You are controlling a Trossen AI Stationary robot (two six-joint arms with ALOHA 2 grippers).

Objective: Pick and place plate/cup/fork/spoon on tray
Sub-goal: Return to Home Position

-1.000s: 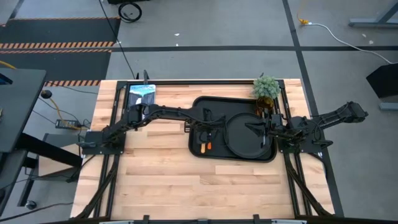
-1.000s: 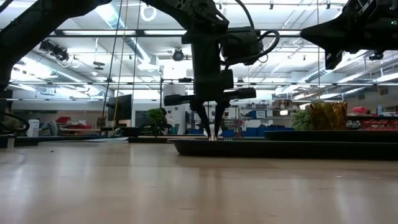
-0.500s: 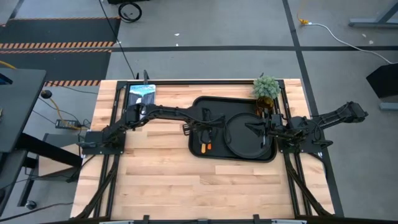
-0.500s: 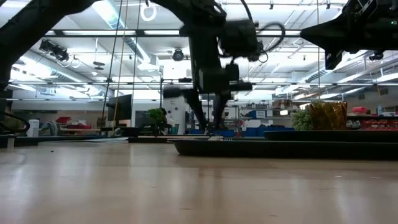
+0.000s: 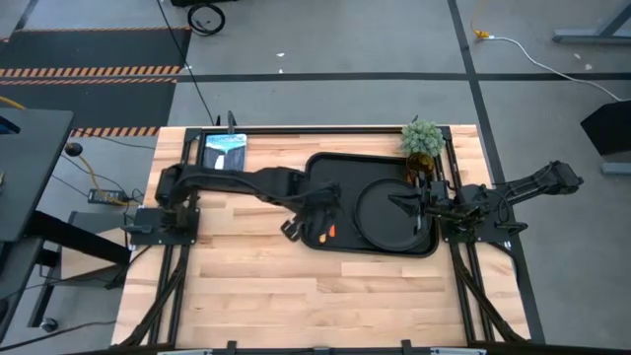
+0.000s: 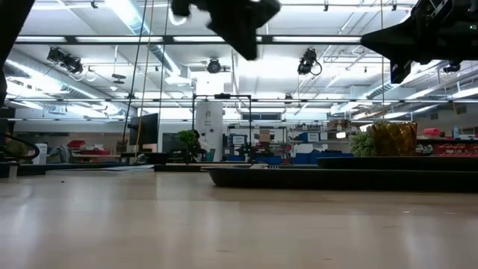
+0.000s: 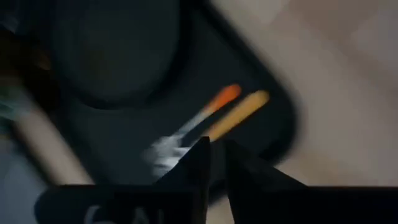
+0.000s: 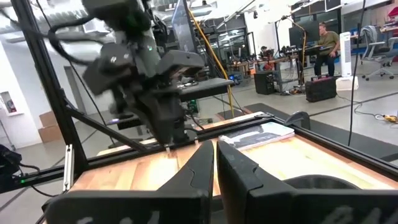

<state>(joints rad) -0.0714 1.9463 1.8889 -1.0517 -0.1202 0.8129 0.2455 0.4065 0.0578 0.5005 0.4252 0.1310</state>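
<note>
The black tray [image 5: 320, 168] lies on the table's right half. The round black plate [image 5: 380, 222] lies in the tray's right part. The fork [image 7: 217, 102] and the spoon [image 7: 242, 109] lie side by side on the tray floor near its near-left corner [image 5: 326, 234]. The amber cup [image 6: 392, 138] stands at the tray's far right corner, next to the green plant [image 5: 422, 138]. My left gripper [image 5: 299, 223] is shut and empty, high above the tray's left edge. My right gripper [image 5: 396, 204] is shut and empty above the plate.
A tablet-like flat object [image 5: 224, 150] lies at the table's far left corner. Bare wood [image 5: 296, 286] stretches along the table's near side. People and workbenches show in the room beyond the table in the right wrist view [image 8: 323, 37].
My left gripper has risen from the tray floor beside the cutlery, nearly out of the low view, and drawn back toward the table's left and near edges. The fork and spoon stay lying on the tray.
</note>
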